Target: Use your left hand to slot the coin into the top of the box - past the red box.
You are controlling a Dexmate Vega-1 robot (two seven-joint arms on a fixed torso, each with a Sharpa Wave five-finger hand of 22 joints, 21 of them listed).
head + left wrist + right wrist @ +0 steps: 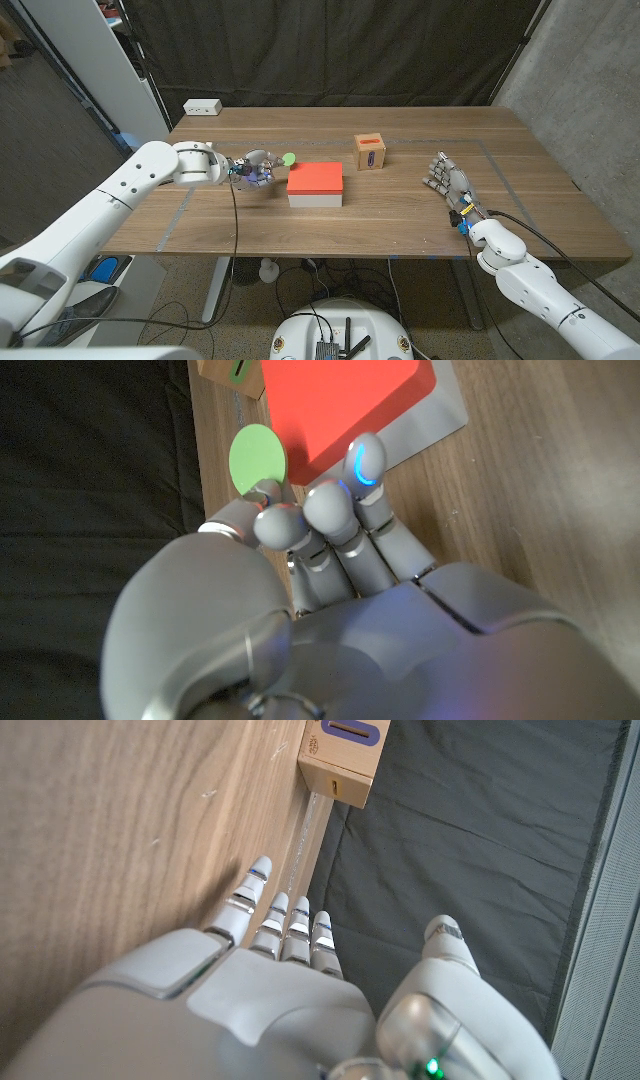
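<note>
A wooden table (400,225) seen from above, with a dark curtain (330,50) hanging behind it and a white power strip (202,106) at the far left corner, at about ten o'clock from the table's centre. Near the centre lies a flat red box (315,179) resting on a grey base (316,200). Beyond it, at about one o'clock from the red box and well apart from it, stands a small brown cardboard box (371,152) with a slot in a coloured patch on its top. The robot's left arm reaches in from eight o'clock, and its left hand (250,169) hangs just beside the red box, at the box's nine o'clock side. That hand pinches a small round green coin (289,158) between the thumb and a fingertip, with the other fingers (366,460) curled close alongside; the coin sticks out from the fingertips toward the red box's far left corner. In the left wrist view the coin (257,456) shows as a flat green disc held on edge by the fingertips, with the red box (345,400) right behind it and a corner of the cardboard box (228,374) further on. The right hand (449,186) hangs above the table at about three o'clock from the red box, well apart from it, holding nothing, its fingers straight and a little spread. In the right wrist view the right hand (290,970) points toward the cardboard box (343,755).
</note>
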